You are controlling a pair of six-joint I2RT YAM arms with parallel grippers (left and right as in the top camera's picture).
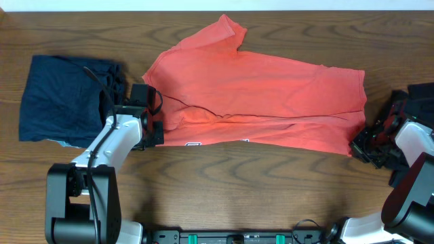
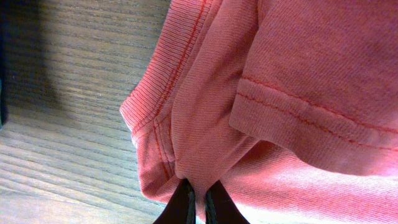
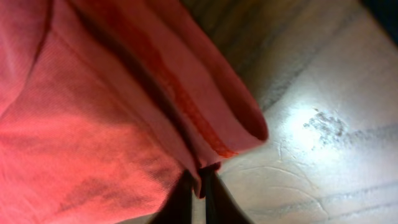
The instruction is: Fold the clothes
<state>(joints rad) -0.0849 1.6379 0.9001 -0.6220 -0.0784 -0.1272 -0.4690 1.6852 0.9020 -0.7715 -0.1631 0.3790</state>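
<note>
A coral red t-shirt (image 1: 258,95) lies spread across the middle of the wooden table, partly folded lengthwise. My left gripper (image 1: 154,132) is shut on the shirt's lower left corner; the left wrist view shows its fingers (image 2: 198,198) pinching the ribbed hem (image 2: 186,124). My right gripper (image 1: 359,144) is shut on the shirt's lower right corner; the right wrist view shows its fingers (image 3: 198,186) pinching the stitched edge (image 3: 124,99).
A folded dark navy garment (image 1: 64,98) lies at the left of the table, close behind the left arm. Bare wooden table (image 1: 258,183) lies in front of the shirt. The table's back edge runs along the top.
</note>
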